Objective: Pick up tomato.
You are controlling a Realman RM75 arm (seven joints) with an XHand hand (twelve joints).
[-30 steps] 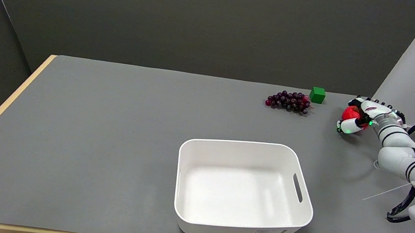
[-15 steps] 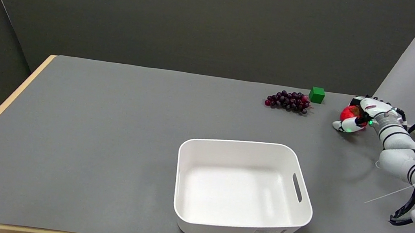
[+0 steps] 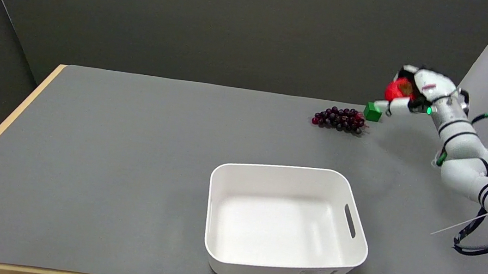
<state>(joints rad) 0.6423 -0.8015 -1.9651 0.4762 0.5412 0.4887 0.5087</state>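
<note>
With our right hand point(image 3: 417, 91) clamped around the tomato point(image 3: 396, 89) in the air, we need only hold steady.

A bare grey desk point(image 3: 131, 142) sitting against plain dark backdrop walls point(image 3: 239, 24) is suggesting a robotics lab test cell.

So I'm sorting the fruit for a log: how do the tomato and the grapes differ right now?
The tomato is bright red; the grapes are dark purple. The tomato is one round piece, the grapes a bunch of many small ones. The tomato is held up in the air by the right hand, while the grapes lie on the table, untouched. Both are at the far right of the table, near the green cube.
</note>
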